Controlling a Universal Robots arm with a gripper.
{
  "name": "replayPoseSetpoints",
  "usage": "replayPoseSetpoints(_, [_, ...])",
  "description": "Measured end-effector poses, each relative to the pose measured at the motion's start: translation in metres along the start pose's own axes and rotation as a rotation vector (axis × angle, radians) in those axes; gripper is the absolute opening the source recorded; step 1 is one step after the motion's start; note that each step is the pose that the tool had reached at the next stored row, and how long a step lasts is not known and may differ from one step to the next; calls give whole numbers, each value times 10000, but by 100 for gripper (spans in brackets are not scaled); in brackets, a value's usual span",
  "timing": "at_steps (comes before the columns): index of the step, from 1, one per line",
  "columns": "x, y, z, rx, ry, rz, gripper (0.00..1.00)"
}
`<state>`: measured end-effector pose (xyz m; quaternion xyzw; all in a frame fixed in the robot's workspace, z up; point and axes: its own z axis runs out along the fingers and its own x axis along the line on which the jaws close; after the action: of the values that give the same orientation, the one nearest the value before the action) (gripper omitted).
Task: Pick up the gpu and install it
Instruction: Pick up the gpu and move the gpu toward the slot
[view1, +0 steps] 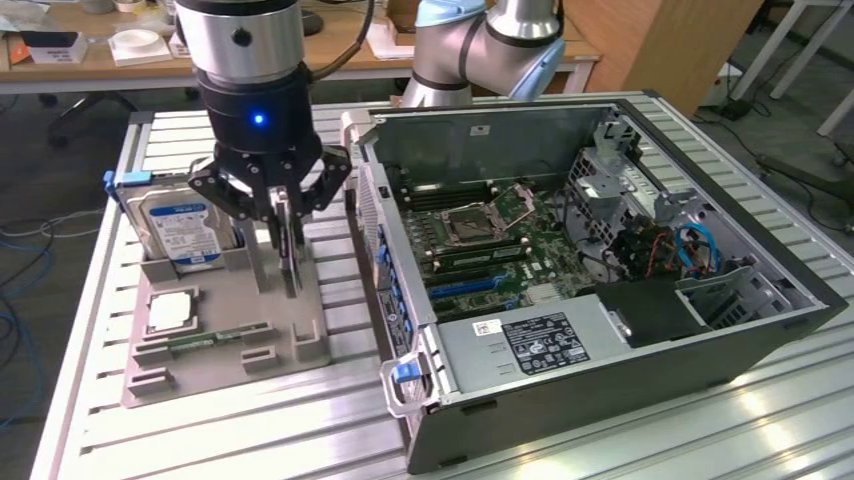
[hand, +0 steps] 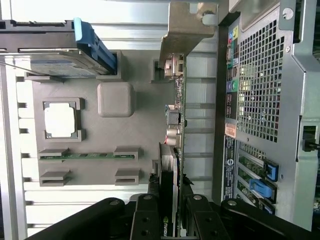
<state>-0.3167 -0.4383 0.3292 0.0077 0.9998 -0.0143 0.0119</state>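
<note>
Fingers (hand: 147, 217) of the gripper (view1: 280, 205) are clamped on the gpu (view1: 286, 255), one black pad pressed to each face of the card near its upper edge. The gripper hangs straight down over the grey holder (view1: 220, 365), its blue light on.

The gpu hangs on edge above the grey holder, along the side of the holder that lies nearest the computer case (view1: 601, 300). In the wrist view the gpu (hand: 175, 120) runs as a thin green strip away from the gripper (hand: 170, 205), and its silver bracket (hand: 190, 25) sticks out past the holder's end. The card's lower edge seems to meet the holder's surface in the exterior view, but it is clear of its slot.

At the same end of the holder as the bracket, but on the side away from the case, a blue-labelled hard drive (view1: 187, 228) stands upright in its slot. Further along that side, a processor chip (view1: 174, 313) lies flat in a square recess of the holder. Just beyond the chip, a narrow green RAM stick (view1: 200, 341) lies held between small clips.

The computer case lies open on its side just beside the holder, its motherboard (view1: 467, 245) facing up. Holder and case both rest on a slatted aluminium table (view1: 747, 420).
</note>
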Motion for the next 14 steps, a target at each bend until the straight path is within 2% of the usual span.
replayPoseSetpoints(14, [-3,-6,-193,-20,-1,-1,27])
